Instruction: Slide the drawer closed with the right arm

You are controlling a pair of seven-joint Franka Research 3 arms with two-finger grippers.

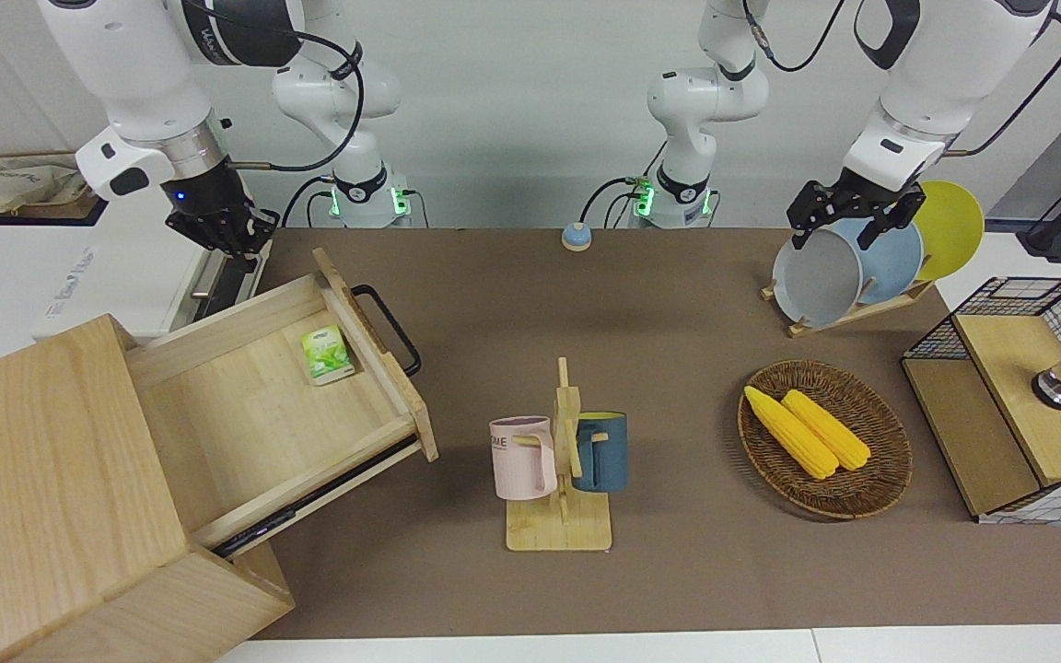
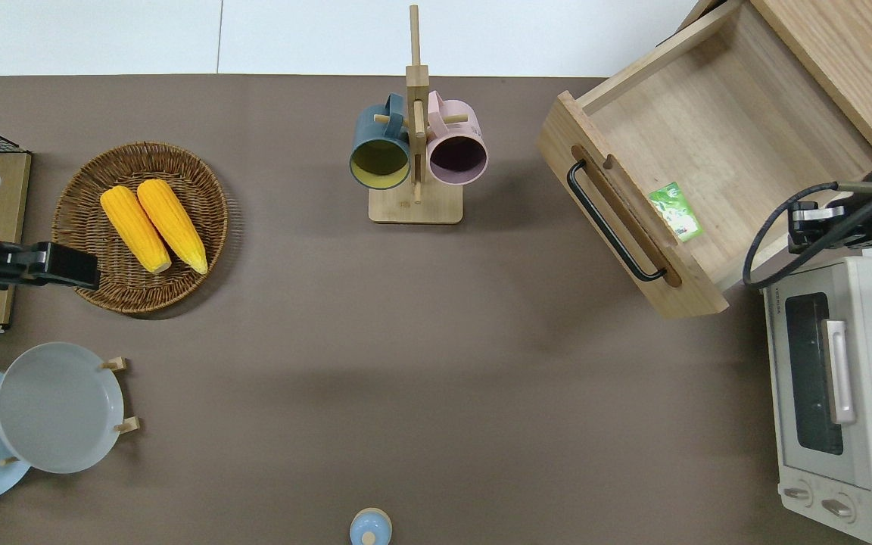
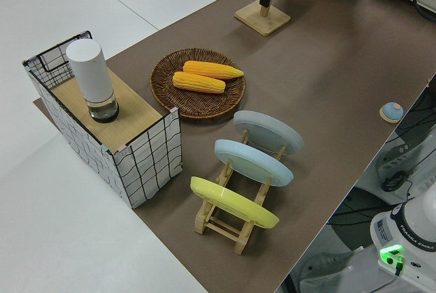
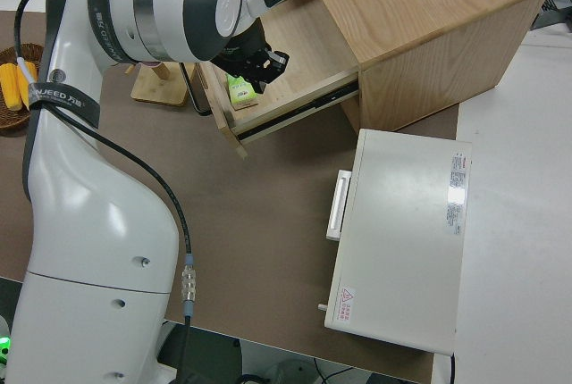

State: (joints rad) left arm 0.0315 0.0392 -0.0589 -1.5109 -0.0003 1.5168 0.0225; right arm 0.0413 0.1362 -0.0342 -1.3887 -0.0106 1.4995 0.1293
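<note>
drawer (image 1: pixel 263 396) open — right gripper (image 1: pixel 222 241) aloft

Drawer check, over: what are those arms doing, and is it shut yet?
Right gripper empty, fingers closed, over the toaster oven edge beside the drawer. Left arm parked. Drawer wide open, green packet inside. Nothing blocking its front panel.
</note>
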